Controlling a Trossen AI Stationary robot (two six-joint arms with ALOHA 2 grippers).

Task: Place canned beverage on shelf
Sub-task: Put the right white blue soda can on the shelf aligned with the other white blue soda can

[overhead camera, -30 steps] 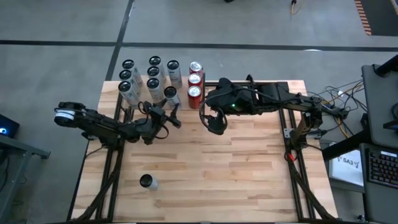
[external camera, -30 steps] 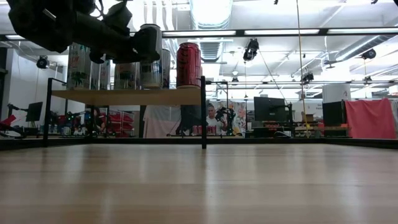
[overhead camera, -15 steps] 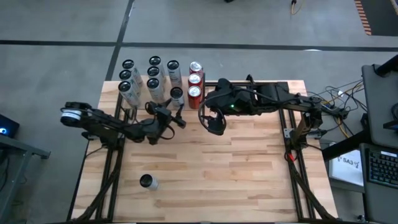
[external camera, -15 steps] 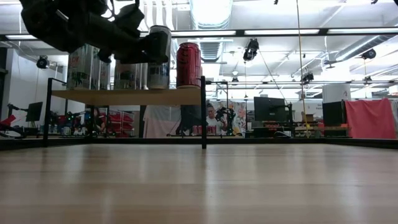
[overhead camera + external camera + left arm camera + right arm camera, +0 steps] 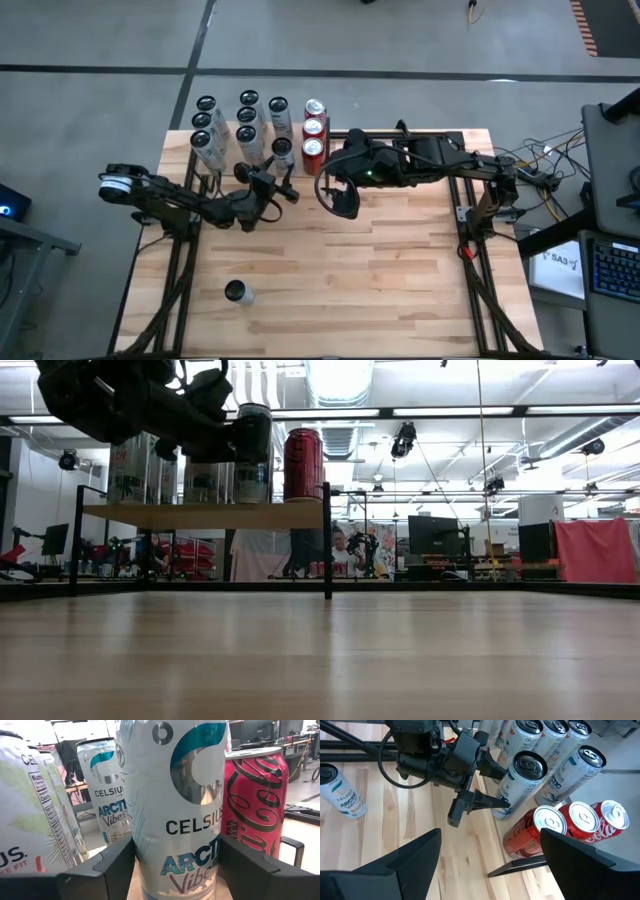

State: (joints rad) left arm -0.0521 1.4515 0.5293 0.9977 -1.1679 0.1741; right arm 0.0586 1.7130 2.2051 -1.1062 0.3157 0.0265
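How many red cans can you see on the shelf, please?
3, in one row at the shelf's right end: the front can nearest the table's middle, the middle can, and the back can.

Front can (image 5: 175, 815): "CELSIUS", "ARCTIC Vibe" partly cut off, swirl logo above.
Rear can (image 5: 107, 795), at 10 o'clock from front can: "CELSIUS", "ARCTIC Vibe".
Red can (image 5: 255, 805), at 3 o'clock from front can: Coca-Cola script, partly shown.
White-green can (image 5: 30, 820), at 9 o'clock: letters "US.", "FIT", nutrition panel too small.
Lone can (image 5: 342, 795) on desk: "CELSIUS", "ARCTIC", small.
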